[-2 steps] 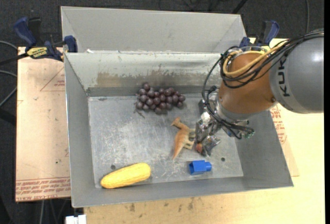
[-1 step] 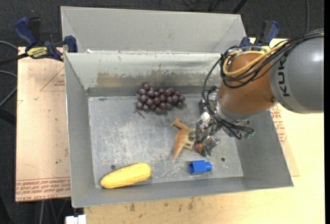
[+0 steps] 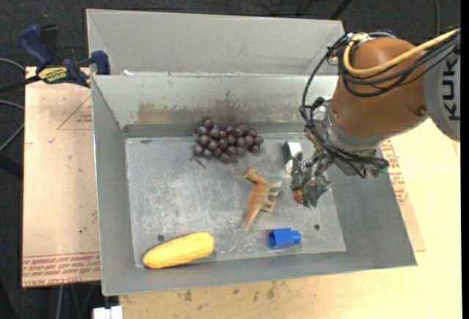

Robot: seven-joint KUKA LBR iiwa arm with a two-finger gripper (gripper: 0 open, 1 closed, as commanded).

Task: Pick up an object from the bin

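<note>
Cables and the arm's orange cover (image 3: 377, 83) hide the upper part of the end effector (image 3: 309, 184), which hangs low over the right side of the grey bin (image 3: 168, 185). Its tip reads as a dark tangle of metal against the bin floor, and whether it is apart or together cannot be told. 1 small reddish speck (image 3: 299, 197) sits at its lower left edge, too small to name. A pale, boxy bit (image 3: 293, 150) just up and left of it is partly cut off by the arm. Nearest the end effector, just to its left but apart, an orange toy dinosaur (image 3: 258, 196) lies on its side. A blue block (image 3: 283, 238) lies below that, near the front wall. A bunch of dark purple grapes (image 3: 226, 140) rests by the back wall, and a yellow corn cob (image 3: 179, 249) lies well apart in the front left corner.
</note>
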